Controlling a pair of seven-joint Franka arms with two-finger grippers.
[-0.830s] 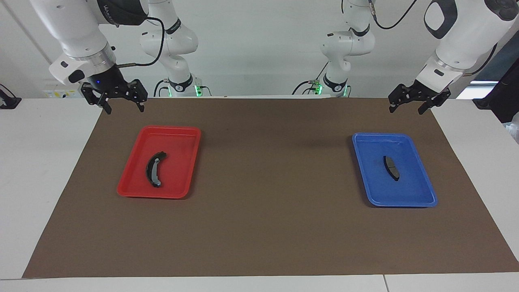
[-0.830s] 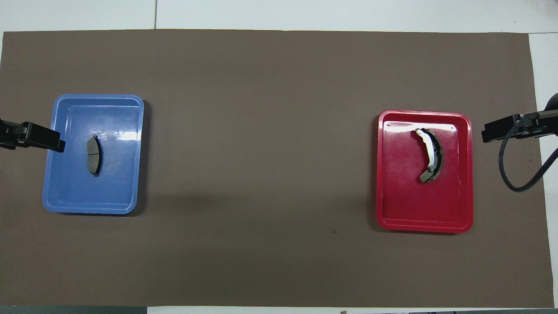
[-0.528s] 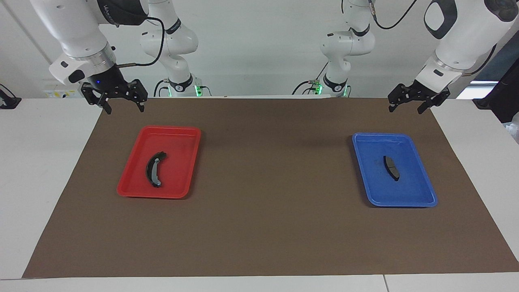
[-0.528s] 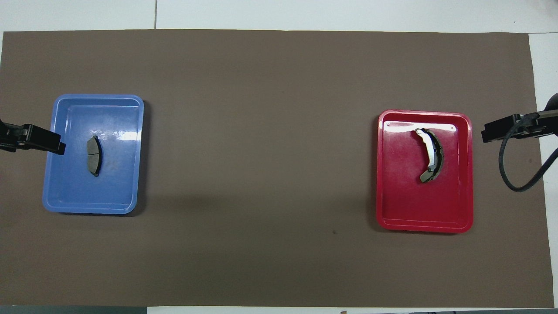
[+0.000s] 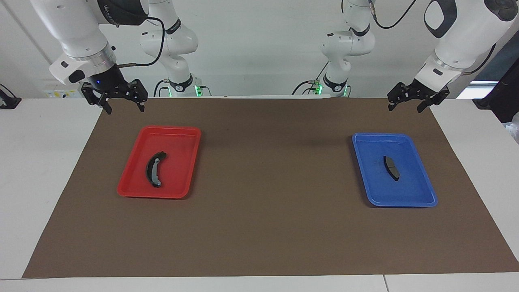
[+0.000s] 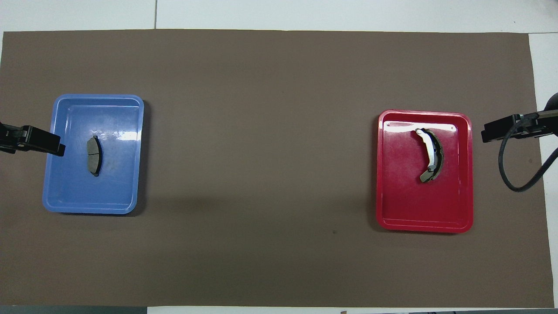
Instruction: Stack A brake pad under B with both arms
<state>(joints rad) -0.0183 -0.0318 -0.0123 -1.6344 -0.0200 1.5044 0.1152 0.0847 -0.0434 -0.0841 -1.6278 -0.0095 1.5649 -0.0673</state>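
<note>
The A brake pad (image 5: 391, 168) (image 6: 93, 155), short and dark grey, lies flat in a blue tray (image 5: 410, 188) (image 6: 74, 192) toward the left arm's end of the table. B (image 5: 153, 169) (image 6: 430, 155), a longer black crescent with a pale strip, lies in a red tray (image 5: 180, 162) (image 6: 403, 196) toward the right arm's end. My left gripper (image 5: 404, 108) (image 6: 56, 148) hangs open and empty, raised over the blue tray's outer edge. My right gripper (image 5: 124, 109) (image 6: 486, 133) hangs open and empty over the mat beside the red tray.
A brown mat (image 5: 275, 182) covers most of the white table (image 5: 44, 162), and both trays sit on it, far apart. A black cable (image 6: 518, 174) loops down from the right arm. Dark equipment (image 5: 500, 101) stands at the table's left-arm end.
The left gripper has edged slightly sideways. The right gripper, both trays and both brake parts have not visibly moved.
</note>
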